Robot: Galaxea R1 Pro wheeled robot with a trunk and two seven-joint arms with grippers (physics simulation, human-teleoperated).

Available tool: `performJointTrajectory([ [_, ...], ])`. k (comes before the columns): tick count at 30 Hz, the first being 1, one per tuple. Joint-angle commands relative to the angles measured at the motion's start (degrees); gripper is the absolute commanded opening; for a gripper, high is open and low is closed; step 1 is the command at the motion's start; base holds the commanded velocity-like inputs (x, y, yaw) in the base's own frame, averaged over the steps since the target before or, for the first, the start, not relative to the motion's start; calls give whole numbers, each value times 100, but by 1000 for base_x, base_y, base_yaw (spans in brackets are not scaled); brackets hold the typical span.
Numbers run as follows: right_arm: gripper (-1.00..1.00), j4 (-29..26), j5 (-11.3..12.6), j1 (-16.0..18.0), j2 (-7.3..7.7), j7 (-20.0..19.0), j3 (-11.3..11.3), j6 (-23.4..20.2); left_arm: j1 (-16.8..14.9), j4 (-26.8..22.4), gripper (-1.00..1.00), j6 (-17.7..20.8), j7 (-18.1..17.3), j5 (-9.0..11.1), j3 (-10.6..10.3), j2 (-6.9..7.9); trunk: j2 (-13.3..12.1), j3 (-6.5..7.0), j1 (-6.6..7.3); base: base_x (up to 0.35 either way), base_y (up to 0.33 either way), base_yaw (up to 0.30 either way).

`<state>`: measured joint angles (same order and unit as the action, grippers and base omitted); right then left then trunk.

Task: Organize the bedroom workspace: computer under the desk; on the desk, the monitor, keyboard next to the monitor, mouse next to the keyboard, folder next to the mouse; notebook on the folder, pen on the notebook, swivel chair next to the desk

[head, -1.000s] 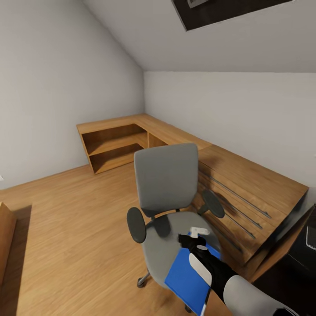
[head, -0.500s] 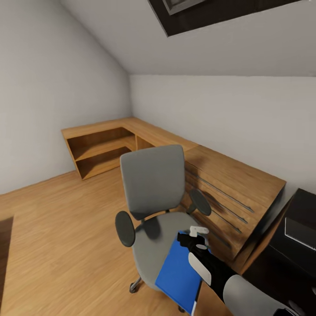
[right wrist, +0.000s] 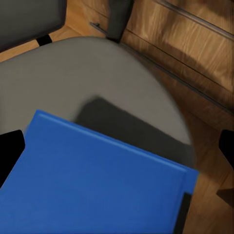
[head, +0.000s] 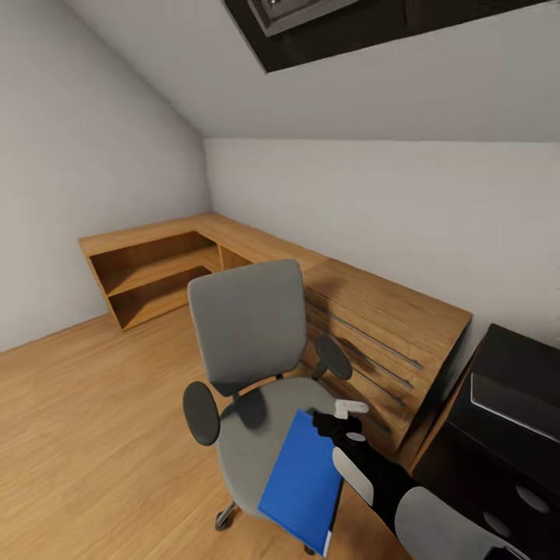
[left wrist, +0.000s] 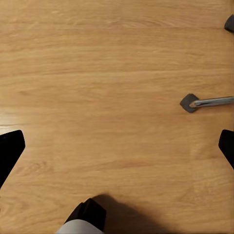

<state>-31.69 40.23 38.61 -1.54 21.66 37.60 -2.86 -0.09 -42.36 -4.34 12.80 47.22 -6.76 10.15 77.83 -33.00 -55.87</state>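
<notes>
Right now your right gripper (head: 342, 424) is over the far end of the blue folder (head: 302, 482). In the head view the folder lies tilted over the front of the swivel chair (head: 249, 342), its lower corner past the seat edge, and the gripper is open above its upper end, not holding it. The right wrist view gives you what the head view hides: the folder (right wrist: 92, 180) fills the near part, and a shadow falls on the grey seat (right wrist: 112, 83) beyond, but the folder still rests on the cushion. The fingertips (right wrist: 9, 151) show as dark shapes at both side edges of that picture.

Your left gripper (left wrist: 117, 146) looks straight down at the wood floor (left wrist: 97, 73); its tips stand far apart at the picture's sides, nothing between them. One silver leg of the chair base (left wrist: 207, 102) reaches in there.

Beyond the chair stands the light wood cabinet (head: 373, 319) with long bar handles, and the black desk (head: 513, 373) with round knobs is at your right.
</notes>
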Motion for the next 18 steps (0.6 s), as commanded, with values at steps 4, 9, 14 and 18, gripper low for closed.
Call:
performJointTrajectory([
  [4,100,-11,21,6,4,53,36,-23,0,17,100,-41,47,60,-51,12,3,3,0,0,0,-58],
  [9,100,-17,15,6,1,58,48,-22,-1,29,100,-41,47,59,-52,9,3,7,0,0,0,-22],
  [14,100,-20,13,7,-3,57,58,-21,-2,33,100,-42,47,59,-53,6,3,9,0,0,0,-7],
  [18,100,-21,12,7,-4,57,61,-21,-2,34,100,-45,47,59,-53,6,3,9,0,-2,0,-3],
])
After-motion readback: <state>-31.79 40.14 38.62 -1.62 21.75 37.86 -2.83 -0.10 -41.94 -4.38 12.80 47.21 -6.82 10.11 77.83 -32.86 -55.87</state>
